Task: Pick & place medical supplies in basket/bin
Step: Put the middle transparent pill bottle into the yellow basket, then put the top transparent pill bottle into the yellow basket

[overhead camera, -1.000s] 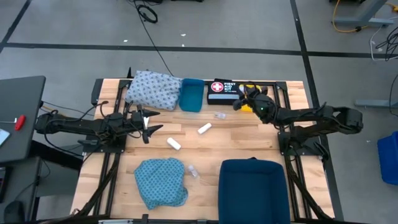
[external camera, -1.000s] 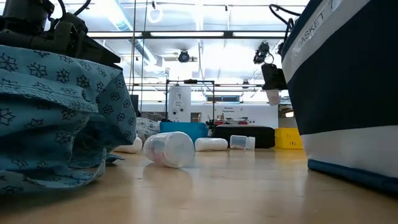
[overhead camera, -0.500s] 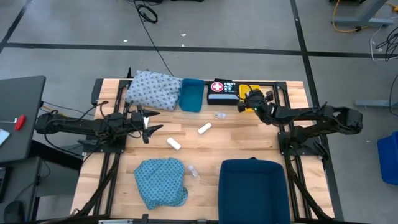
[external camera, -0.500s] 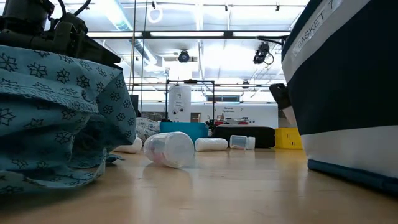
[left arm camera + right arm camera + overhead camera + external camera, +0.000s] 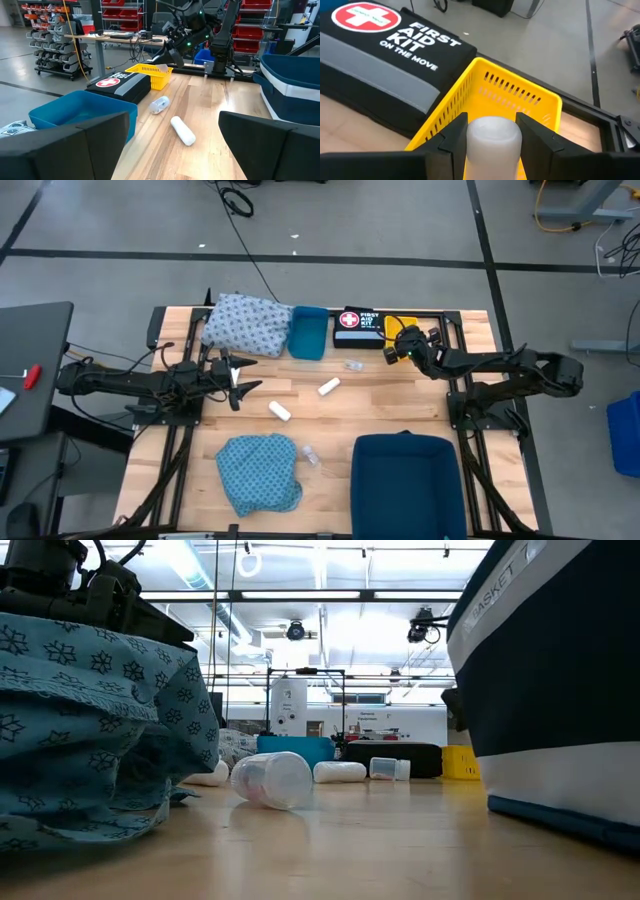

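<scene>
Right gripper (image 5: 490, 137): fingers closed narrowly on a white roll (image 5: 493, 145), one finger pressing each side, the roll's rounded end showing between them. The gripper is poised directly over the yellow basket (image 5: 520, 97); the black first-aid box (image 5: 385, 45) lies just beside the basket. In the high view this gripper (image 5: 407, 348) is at the table's far edge, over the basket.

Left gripper (image 5: 238, 383): waits over the left side of the table, fingers spread wide, holding nothing. Ahead of it, in its wrist view, lie a second roll (image 5: 182, 130), then a vial (image 5: 159, 104), both on the wood and apart from its fingers.

Other supplies, high view: a third roll (image 5: 280, 411) just past the left gripper's tips; another vial (image 5: 310, 455) beside the teal cloth (image 5: 258, 472), well apart from both grippers; the whitish-blue cloth (image 5: 245, 324) near the left gripper, touching the blue tray (image 5: 308, 332). The dark bin (image 5: 405, 485) sits near the table's front edge, on the right gripper's side.
</scene>
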`<action>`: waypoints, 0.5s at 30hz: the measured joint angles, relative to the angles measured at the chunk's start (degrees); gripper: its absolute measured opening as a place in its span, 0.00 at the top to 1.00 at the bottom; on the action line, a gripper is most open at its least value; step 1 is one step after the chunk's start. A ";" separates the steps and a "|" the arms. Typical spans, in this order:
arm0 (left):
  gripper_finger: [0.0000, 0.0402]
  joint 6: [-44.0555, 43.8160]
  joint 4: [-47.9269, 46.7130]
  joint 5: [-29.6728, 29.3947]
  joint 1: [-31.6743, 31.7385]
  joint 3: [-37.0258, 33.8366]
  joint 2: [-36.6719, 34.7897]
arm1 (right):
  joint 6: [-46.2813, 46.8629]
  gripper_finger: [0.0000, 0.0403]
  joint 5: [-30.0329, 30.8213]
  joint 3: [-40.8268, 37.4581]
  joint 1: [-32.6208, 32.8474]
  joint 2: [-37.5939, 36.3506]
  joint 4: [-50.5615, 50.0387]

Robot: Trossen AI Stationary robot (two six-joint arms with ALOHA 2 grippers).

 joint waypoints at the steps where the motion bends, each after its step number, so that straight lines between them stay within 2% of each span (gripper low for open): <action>1: 0.22 -0.02 -0.02 0.00 0.00 0.00 0.02 | 0.00 0.63 -0.17 0.00 0.00 0.01 -0.06; 7: 0.22 -0.02 -0.02 0.00 0.00 0.00 0.02 | 0.00 0.43 -0.30 0.02 0.00 0.02 -0.09; 11: 0.22 -0.02 -0.01 -0.01 0.00 0.00 0.01 | -0.02 0.41 -0.30 0.02 0.00 0.02 -0.09; 15: 0.22 -0.02 0.00 0.00 0.00 0.00 0.00 | -0.93 0.44 -0.30 0.02 0.26 0.02 0.14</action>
